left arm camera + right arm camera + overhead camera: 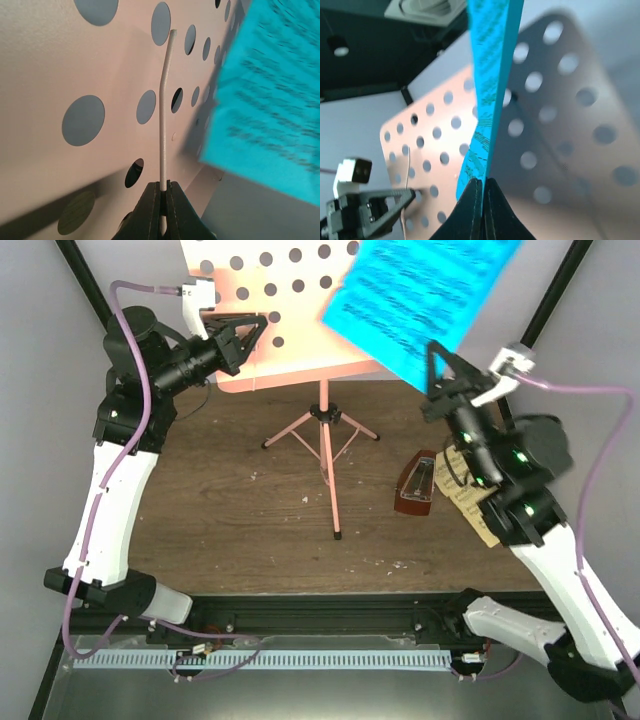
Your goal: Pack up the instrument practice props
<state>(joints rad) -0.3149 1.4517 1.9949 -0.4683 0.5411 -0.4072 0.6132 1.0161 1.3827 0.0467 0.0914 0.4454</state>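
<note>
The pink music stand's hole-dotted desk stands at the back on its tripod. My left gripper is shut on the desk's thin wire page holder, seen close in the left wrist view with the gripper pinching the wire partway along. My right gripper is shut on the lower edge of a blue sheet-music page, which is lifted in front of the desk's right side. The right wrist view has this gripper clamping the page edge-on. The reddish-brown metronome stands on the table beside a yellowish page.
The wooden table carries the tripod's feet in the middle. A black rail runs along the near edge. Dark frame posts rise at the back corners, and purple cables loop off both arms.
</note>
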